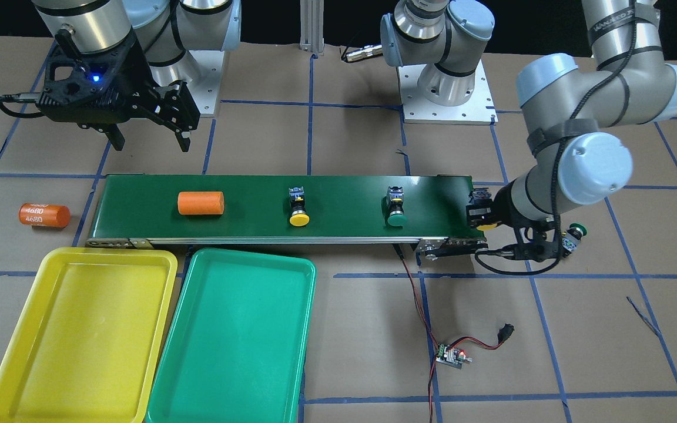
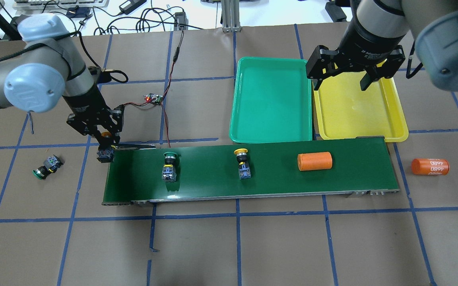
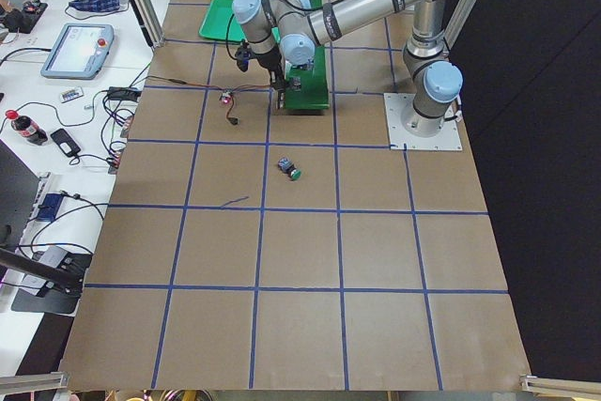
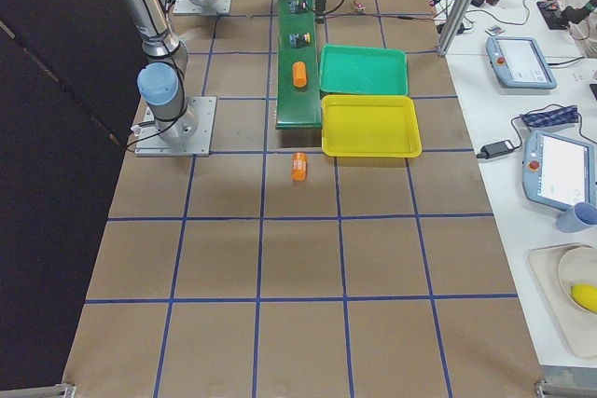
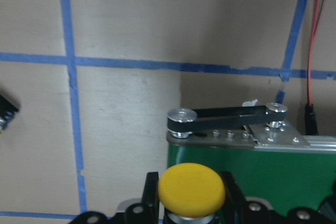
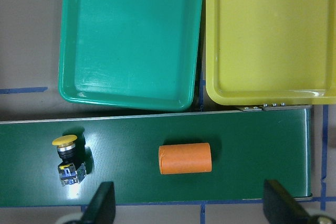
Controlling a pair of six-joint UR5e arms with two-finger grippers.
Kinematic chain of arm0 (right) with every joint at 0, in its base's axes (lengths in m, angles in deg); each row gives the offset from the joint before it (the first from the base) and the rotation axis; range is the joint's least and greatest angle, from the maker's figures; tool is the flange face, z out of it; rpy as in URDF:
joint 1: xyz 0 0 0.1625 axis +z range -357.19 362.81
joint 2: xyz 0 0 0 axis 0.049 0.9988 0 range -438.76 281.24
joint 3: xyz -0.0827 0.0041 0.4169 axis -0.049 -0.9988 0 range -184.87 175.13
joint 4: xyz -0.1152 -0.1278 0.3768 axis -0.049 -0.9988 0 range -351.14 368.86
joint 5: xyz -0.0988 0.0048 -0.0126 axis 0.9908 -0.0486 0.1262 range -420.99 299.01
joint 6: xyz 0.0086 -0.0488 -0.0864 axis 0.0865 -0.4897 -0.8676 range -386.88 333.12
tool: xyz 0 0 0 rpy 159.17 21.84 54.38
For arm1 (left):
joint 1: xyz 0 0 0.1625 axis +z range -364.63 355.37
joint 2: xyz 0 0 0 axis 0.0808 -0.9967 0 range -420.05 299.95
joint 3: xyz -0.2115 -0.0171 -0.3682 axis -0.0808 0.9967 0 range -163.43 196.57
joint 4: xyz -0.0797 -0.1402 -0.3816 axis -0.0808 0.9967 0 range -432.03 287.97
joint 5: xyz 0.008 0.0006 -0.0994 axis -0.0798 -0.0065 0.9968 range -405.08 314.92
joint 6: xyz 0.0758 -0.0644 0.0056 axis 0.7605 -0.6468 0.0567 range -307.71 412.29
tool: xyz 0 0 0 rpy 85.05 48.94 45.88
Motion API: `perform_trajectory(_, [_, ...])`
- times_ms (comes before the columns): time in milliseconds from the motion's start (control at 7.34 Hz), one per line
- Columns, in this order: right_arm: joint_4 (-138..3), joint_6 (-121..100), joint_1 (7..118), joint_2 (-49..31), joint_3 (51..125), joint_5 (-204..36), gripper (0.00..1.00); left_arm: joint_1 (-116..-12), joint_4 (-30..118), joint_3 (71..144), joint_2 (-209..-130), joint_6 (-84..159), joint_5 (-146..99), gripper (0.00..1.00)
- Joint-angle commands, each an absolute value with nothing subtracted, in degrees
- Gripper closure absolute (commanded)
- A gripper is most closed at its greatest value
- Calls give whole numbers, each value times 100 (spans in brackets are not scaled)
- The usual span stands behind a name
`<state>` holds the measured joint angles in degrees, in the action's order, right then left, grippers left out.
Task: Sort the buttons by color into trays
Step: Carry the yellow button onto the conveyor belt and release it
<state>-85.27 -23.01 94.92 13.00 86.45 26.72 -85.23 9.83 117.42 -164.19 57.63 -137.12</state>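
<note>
"Is anything sorted yet?"

"No. The yellow tray [image 2: 352, 113] and green tray [image 2: 268, 99] are empty. The left gripper [image 2: 107, 140] pinches a yellow button [image 5: 191, 190] at the belt [image 2: 276, 180] end. The right gripper [image 2: 341, 83] hangs spread. Three other buttons [image 2: 169, 165] wait."

1. Orange cylinder [image 1: 44, 215], lying on the table at the left of the front-facing view: "4680" in white, printed three times.
2. The same cylinder at the right of the overhead view: "4680" reads upside down.
3. Right gripper [image 2: 342, 81], upper right of the overhead view: white lettering on its black collar, too small to read.
</note>
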Motion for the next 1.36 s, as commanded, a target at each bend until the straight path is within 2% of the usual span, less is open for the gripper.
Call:
perform_trajectory(0, [-8527,-2310,9492,1300,8645,2672,0,-8602,823,12185,-16341,5730,-13710,100])
perform_trajectory(273, [-8527,-2301,9492,1300,8645,2672,0,-8611,172,12387,-16384,5695,-13701,96])
perform_trajectory(409, [-8527,-2301,9492,1300,8645,2672,0,-8602,102,12650,-16358,5686,-13710,71])
perform_trajectory(545, [-8527,-2301,9492,1300,8645,2672,0,-8602,23,12730,-16341,5599,-13693,25])
perform_trajectory(681, [-8527,-2301,9492,1300,8645,2672,0,-8611,22,12696,-16306,5554,-13475,5])
perform_trajectory(818, [-8527,-2301,9492,1300,8645,2672,0,-8611,22,12661,-16253,5545,-13464,0])
perform_trajectory(954, [-8527,-2301,9492,1300,8645,2672,0,-8611,31,12452,-16227,5554,-13525,0])
perform_trajectory(1226, [-8527,-2301,9492,1300,8645,2672,0,-8393,607,11506,-16200,5676,-13604,0])
